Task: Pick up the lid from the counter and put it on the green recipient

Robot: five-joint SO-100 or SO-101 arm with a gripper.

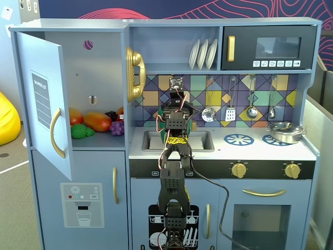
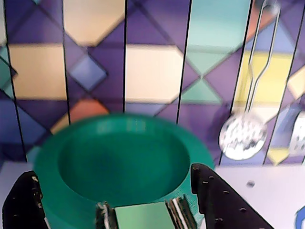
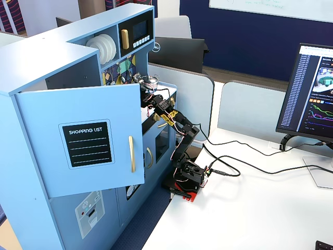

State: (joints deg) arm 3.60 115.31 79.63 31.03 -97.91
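Observation:
The green recipient [image 2: 125, 126] fills the lower wrist view with its mouth open and its dark inside empty. Its lighter green ribbed strap handle [image 2: 143, 217] faces the camera at the bottom edge. My gripper [image 2: 112, 171] is open, with one black finger [image 2: 24, 205] at the pot's left side and the other [image 2: 214, 195] at its right, just in front of the near rim. The lid shows in no view. In a fixed view my arm [image 1: 174, 156] reaches over the counter to the backsplash and hides the pot. The gripper [image 1: 177, 112] is up by the tiles.
A sink [image 1: 200, 140] lies under the arm. Blue burner prints [image 1: 238, 139] and a shiny silver pot [image 1: 285, 131] are to the right. Utensils hang on the backsplash, among them a slotted spoon [image 2: 243, 138]. The fridge door [image 1: 44, 104] stands open at the left.

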